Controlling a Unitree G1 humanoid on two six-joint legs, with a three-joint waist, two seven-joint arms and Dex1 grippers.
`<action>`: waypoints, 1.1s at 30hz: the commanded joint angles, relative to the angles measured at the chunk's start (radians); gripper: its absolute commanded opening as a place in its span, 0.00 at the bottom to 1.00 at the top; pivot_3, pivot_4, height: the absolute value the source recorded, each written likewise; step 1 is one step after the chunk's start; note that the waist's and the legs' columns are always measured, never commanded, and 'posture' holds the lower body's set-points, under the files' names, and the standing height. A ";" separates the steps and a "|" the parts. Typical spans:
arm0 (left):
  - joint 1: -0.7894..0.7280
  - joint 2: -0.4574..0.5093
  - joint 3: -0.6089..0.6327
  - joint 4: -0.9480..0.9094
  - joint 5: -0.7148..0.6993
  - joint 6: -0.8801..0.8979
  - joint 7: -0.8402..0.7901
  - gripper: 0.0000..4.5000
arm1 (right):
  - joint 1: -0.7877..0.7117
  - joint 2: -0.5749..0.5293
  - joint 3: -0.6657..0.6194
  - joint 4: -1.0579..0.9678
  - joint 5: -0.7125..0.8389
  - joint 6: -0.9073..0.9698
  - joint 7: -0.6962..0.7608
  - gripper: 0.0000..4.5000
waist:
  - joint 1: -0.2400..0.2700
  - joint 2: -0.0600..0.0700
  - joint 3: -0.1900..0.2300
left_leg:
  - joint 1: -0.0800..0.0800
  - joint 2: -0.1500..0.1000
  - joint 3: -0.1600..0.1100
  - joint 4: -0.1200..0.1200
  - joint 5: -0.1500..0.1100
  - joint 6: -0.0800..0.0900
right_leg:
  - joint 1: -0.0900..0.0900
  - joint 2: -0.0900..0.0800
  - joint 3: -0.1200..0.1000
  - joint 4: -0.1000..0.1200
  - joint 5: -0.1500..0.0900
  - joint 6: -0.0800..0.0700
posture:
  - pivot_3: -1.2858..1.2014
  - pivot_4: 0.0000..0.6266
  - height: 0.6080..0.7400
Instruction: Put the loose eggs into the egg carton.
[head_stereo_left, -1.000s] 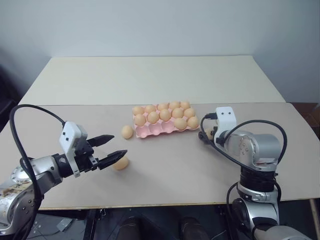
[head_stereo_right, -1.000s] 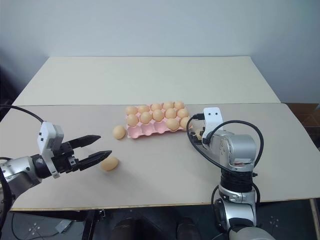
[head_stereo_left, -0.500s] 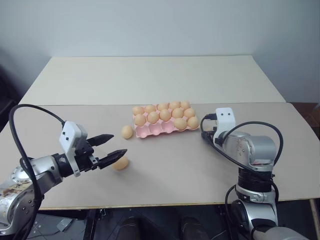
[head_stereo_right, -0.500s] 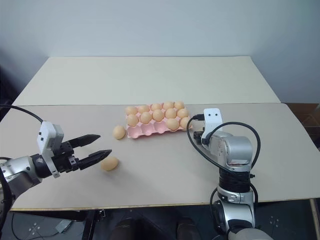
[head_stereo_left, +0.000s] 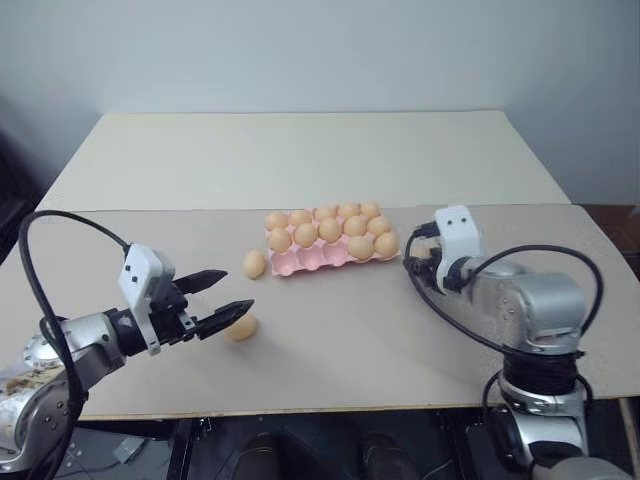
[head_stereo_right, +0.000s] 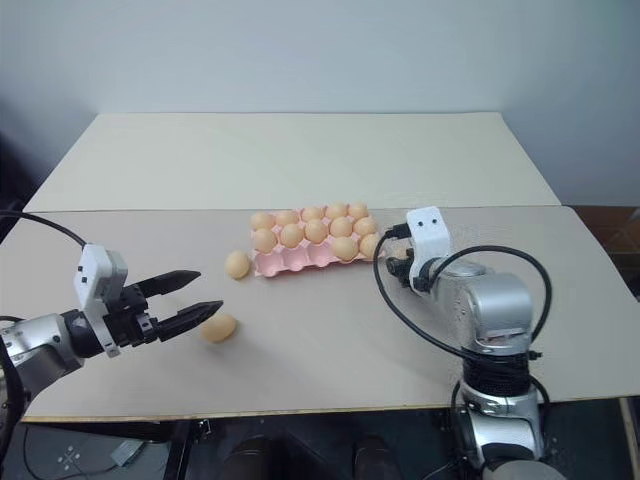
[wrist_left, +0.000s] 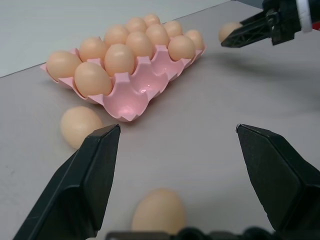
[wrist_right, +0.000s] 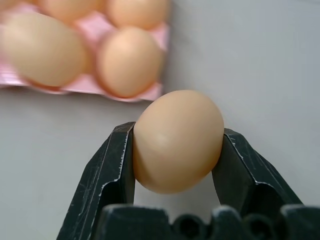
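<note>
left claw (head_stereo_left: 228, 295) gapes wide; right claw (wrist_right: 175, 150) pinched on an egg (wrist_right: 177, 140)

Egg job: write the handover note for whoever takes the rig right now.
Right gripper: shut on an egg, just off the egg carton's right end.
Left gripper: open, holding nothing, hovering over a loose egg on the table.
Another loose egg lies beside the carton's left end.
Done: most cups filled. Empty cups show along the near row.
Left: place the held egg, then the two on the table.
</note>
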 joint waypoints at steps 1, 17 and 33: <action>0.002 -0.017 0.023 -0.017 0.015 -0.036 0.013 0.90 | -0.061 0.020 0.051 -0.059 0.061 -0.013 0.056 0.44 | -0.004 0.000 0.000 | 0.000 0.000 0.000 0.000 0.000 0.000 | 0.000 0.000 0.000 0.000 0.000 0.000 | 0.52 0.24 1.00; -0.019 -0.085 -0.045 -0.069 0.026 -0.036 0.079 0.90 | -0.154 0.148 0.245 0.216 -0.045 -0.281 0.019 0.44 | -0.002 0.000 0.000 | -0.001 0.000 0.000 0.000 0.001 -0.001 | 0.000 0.000 -0.001 0.000 0.000 0.000 | 0.52 0.24 1.00; -0.028 -0.114 -0.088 -0.095 0.024 -0.036 0.118 0.90 | -0.209 0.213 0.250 0.389 -0.101 -0.375 0.011 0.60 | -0.012 0.000 0.000 | -0.001 0.000 0.000 0.000 0.003 -0.006 | 0.000 0.000 -0.001 0.000 0.000 0.000 | 0.52 0.24 1.00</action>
